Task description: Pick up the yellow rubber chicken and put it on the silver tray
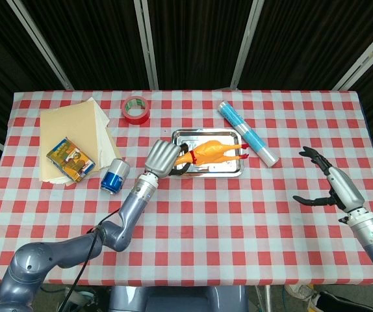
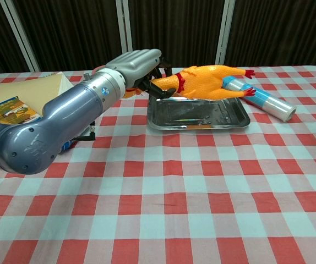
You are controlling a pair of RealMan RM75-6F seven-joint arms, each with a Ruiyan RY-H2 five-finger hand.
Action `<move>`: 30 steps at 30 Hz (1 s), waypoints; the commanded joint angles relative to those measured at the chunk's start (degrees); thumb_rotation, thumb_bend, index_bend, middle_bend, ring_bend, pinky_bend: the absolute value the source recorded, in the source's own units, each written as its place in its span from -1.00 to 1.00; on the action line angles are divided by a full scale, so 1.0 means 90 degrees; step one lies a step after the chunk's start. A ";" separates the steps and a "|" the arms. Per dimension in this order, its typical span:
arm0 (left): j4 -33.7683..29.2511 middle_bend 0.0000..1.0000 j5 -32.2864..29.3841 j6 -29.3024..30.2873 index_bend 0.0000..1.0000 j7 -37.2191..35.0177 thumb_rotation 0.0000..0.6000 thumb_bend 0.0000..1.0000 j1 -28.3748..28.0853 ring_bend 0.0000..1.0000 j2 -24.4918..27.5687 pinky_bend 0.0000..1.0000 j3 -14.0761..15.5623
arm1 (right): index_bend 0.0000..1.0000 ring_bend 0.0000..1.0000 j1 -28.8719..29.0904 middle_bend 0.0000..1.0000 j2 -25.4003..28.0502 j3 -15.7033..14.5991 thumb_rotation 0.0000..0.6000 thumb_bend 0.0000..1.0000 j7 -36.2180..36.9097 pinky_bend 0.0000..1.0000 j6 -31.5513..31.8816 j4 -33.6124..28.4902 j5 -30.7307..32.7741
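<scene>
Over the right side of the red-and-white checked tablecloth [image 1: 238, 214], the robot's right hand [image 1: 326, 182] is hovering empty, fingers spread wide apart, well clear of everything else; it is showing only in the head view.

Toward the middle of the cloth, the left hand [image 1: 162, 158] is gripping the yellow rubber chicken [image 1: 209, 153] by its head and neck end, fingers curled around it. In the chest view the left hand [image 2: 139, 66] is holding the yellow rubber chicken [image 2: 205, 82] nearly level, its body stretched above the rectangular silver metal tray [image 2: 199, 116] and its red feet pointing toward the right edge. Whether the body is touching the tray's floor cannot be told; from the chest view it appears to be just above the far rim. From overhead, the chicken is lying across the tray [image 1: 229, 170], covering part of its middle.

Left of the hand, a blue and silver drinks can [image 1: 114, 175] is lying on its side, just beside a stack of tan paper sheets [image 1: 76, 130] near the left edge, with a small colourful printed box [image 1: 69, 159] resting on top.

Just right of the tray, a clear roll with blue printing [image 1: 248, 134] is lying at an angle. At the far edge, a roll of red tape [image 1: 135, 108] is lying flat.
</scene>
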 commanded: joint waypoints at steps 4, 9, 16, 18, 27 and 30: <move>0.1128 0.38 -0.0242 -0.0534 0.27 -0.0390 1.00 0.25 -0.0349 0.26 -0.0645 0.32 -0.0347 | -1.00 -0.82 -0.0037 -0.73 0.0043 0.0020 0.75 -0.66 0.0056 -0.72 0.0022 0.0010 -0.0008; 0.1752 0.37 -0.0326 -0.0793 0.25 -0.0453 1.00 0.18 -0.0522 0.24 -0.0910 0.31 -0.0474 | -1.00 -0.82 -0.0032 -0.73 0.0057 0.0031 0.75 -0.66 0.0113 -0.72 -0.0022 0.0023 -0.0022; 0.2539 0.32 -0.0453 -0.1223 0.20 -0.0508 1.00 -0.02 -0.0813 0.20 -0.1230 0.27 -0.0659 | -1.00 -0.82 -0.0012 -0.73 0.0062 0.0030 0.75 -0.66 0.0229 -0.72 -0.0083 0.0076 -0.0077; 0.2728 0.29 -0.0511 -0.1321 0.17 -0.0506 1.00 -0.08 -0.0908 0.17 -0.1315 0.27 -0.0736 | -1.00 -0.82 -0.0021 -0.73 0.0078 0.0035 0.75 -0.66 0.0253 -0.72 -0.0078 0.0084 -0.0075; 0.3205 0.03 -0.0748 -0.1683 -0.14 -0.0559 1.00 -0.34 -0.1246 -0.10 -0.1562 -0.08 -0.1058 | -1.00 -0.82 -0.0071 -0.73 0.0127 0.0046 0.75 -0.66 0.0329 -0.72 -0.0058 0.0128 -0.0068; 0.3222 -0.18 -0.0842 -0.1903 -0.36 -0.0532 1.00 -0.48 -0.1335 -0.31 -0.1531 -0.25 -0.1149 | -1.00 -0.82 -0.0100 -0.73 0.0143 0.0047 0.75 -0.66 0.0370 -0.72 -0.0032 0.0137 -0.0068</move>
